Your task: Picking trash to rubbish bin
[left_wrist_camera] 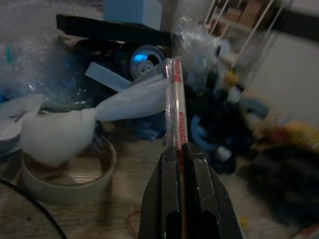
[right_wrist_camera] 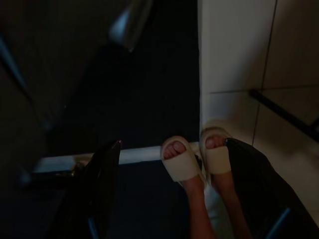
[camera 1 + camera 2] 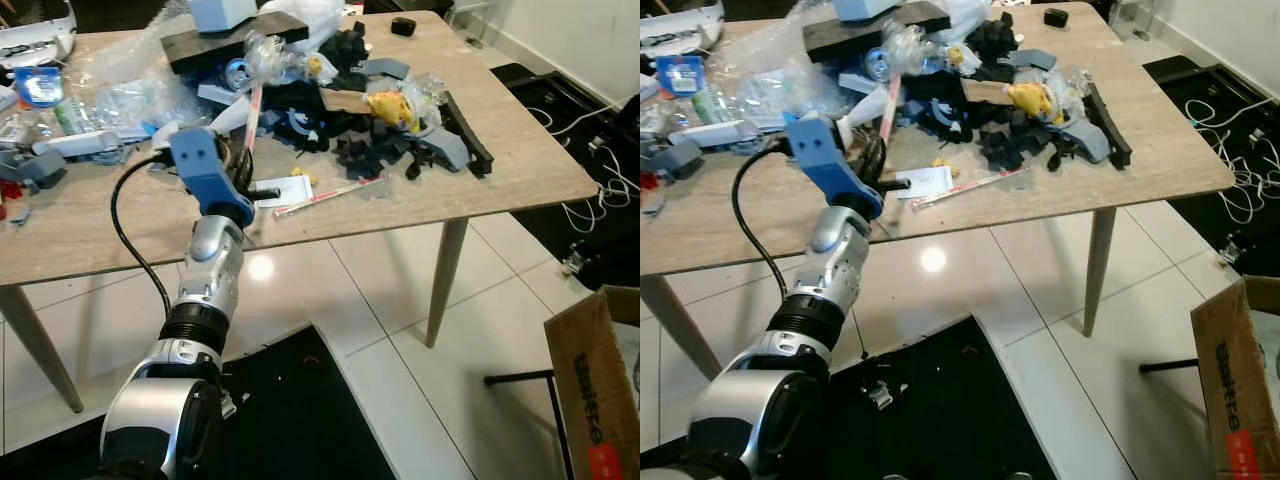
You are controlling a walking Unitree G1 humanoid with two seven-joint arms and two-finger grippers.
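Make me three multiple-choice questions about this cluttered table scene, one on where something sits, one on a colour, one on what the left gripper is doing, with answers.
1. Where does the small black box sit?
A. far corner of the table
B. on the floor
C. in the cardboard box

2. What colour is the crumpled wrapper in the pile?
A. green
B. yellow
C. pink

3. What state is the left gripper in?
A. open above the tape roll
B. hanging idle
C. shut on the wrapped straw

Answers: 1 A, it lies near the table's far edge. 2 B, it shows yellow among dark scraps. 3 C, the fingers pinch the straw in the left wrist view.
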